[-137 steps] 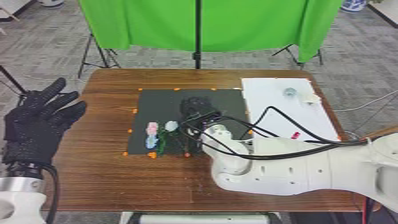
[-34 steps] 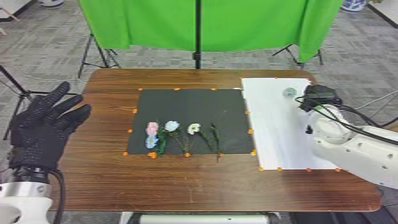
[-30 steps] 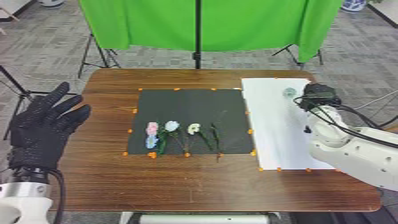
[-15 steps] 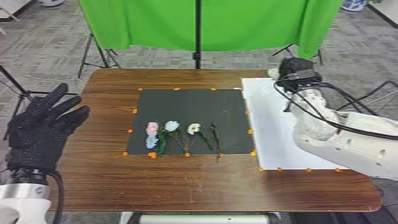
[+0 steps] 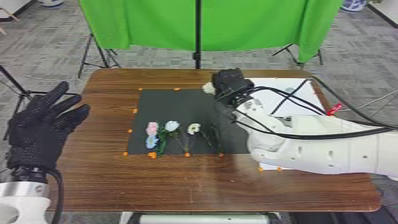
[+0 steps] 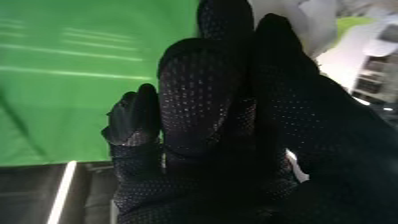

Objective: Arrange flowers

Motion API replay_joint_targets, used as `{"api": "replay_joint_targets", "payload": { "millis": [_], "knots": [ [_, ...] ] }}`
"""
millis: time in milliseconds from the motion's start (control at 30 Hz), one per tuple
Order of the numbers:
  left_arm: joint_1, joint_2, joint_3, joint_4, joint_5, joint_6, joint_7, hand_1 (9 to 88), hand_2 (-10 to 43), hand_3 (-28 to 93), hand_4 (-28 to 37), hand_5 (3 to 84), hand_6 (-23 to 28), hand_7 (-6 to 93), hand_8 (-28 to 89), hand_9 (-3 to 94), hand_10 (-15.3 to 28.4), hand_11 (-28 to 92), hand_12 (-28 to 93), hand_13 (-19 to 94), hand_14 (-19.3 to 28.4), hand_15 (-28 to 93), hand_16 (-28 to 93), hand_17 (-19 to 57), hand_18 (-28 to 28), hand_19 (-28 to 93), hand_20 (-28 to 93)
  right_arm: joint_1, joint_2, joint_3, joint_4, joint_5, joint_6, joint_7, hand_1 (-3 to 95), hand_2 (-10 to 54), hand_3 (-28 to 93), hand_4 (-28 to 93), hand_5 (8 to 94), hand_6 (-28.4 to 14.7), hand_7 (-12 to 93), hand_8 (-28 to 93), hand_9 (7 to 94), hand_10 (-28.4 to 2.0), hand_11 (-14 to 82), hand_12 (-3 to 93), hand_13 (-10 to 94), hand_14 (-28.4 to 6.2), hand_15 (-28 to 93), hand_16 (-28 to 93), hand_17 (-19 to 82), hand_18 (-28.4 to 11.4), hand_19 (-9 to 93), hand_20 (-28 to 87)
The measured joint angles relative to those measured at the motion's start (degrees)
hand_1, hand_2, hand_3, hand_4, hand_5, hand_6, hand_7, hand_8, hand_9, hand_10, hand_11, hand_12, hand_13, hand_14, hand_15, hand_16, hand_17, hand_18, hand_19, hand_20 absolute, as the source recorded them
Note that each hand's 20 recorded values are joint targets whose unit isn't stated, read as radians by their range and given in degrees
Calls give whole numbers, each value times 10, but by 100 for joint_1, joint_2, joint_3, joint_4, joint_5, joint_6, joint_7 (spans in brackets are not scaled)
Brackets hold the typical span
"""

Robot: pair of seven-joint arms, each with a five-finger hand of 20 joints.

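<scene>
One right hand (image 5: 229, 81), black glove, fingers and thumb closed together on a white flower (image 5: 209, 88), its head at the far edge of the black mat (image 5: 173, 105); pale petals show beside the fingertips in the right wrist view. One left hand (image 5: 44, 131), fingers spread apart, beside the table's left edge. On the mat's near part, left to right: pink flower (image 5: 152, 128), with blue flower (image 5: 151, 141) just nearer; pale flower (image 5: 171, 126); cream flower (image 5: 194, 129). White sheet (image 5: 305, 95), right of the mat, partly behind the right arm.
</scene>
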Motion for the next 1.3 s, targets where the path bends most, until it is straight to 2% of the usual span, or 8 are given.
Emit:
{"api": "replay_joint_targets", "payload": {
  "millis": [433,1300],
  "knots": [
    [-155,30,-20,29,19,-52,-131,213,98,770,-283,351,96,127,-88,301,199,272,104,246,283,574,-118,-52,258,679,143,18,-383,-567,33,-43,-160,-17,532,-95,739,-283,835,36,216,22,931,-55,137,336,810,-21,649,202,420,-171,932,360],
    [-261,65,28,60,29,-81,-120,212,98,771,-283,351,96,127,-87,301,199,272,103,247,283,574,-119,-52,257,678,145,82,-689,-762,222,-102,-775,-46,513,-95,742,-283,785,38,214,-11,901,-62,139,336,773,-29,664,199,393,-170,932,345]
  ]
}}
